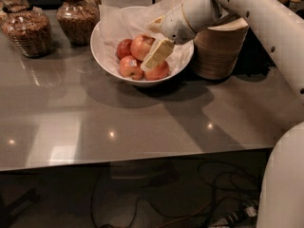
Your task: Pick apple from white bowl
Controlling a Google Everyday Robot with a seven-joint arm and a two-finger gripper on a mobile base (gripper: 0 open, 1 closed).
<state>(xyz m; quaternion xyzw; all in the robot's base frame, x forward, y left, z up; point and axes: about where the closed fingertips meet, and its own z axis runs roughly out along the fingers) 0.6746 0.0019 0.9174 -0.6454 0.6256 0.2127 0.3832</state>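
The white, rounded robot arm (251,13) extended from the right, its cream gripper (152,61) angled down-left at upper centre.
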